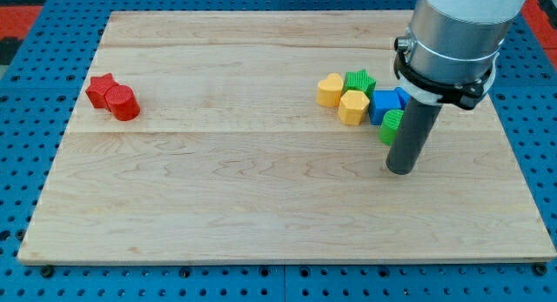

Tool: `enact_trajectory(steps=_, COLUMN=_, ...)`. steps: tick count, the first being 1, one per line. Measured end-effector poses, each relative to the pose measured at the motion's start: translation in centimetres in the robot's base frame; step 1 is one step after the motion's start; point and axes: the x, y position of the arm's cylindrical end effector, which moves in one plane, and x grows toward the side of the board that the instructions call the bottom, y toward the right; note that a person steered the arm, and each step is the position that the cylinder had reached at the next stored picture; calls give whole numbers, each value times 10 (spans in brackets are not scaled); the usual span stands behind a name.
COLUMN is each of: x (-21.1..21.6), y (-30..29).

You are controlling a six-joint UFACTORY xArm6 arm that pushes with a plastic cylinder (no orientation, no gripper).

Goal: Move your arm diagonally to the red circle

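Note:
The red circle (124,104) lies near the board's left edge, touching a red star (101,89) on its upper left. My tip (401,170) rests on the board at the view's right, far from the red circle. It sits just below a green block (391,126) that the rod partly hides.
A cluster sits right of centre: a yellow heart (330,90), a green star (359,81), a yellow hexagon (353,107) and a blue block (384,104). The wooden board (261,206) has blue pegboard around it. The arm's grey body (457,32) fills the top right.

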Motion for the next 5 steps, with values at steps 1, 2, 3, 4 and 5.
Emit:
enact_trajectory(steps=1, x=0, y=0)
enact_trajectory(steps=2, x=0, y=-1)
enact_trajectory(steps=3, x=-3, y=3)
enact_trajectory(steps=4, x=-3, y=0)
enact_trajectory(steps=5, x=-5, y=-2)
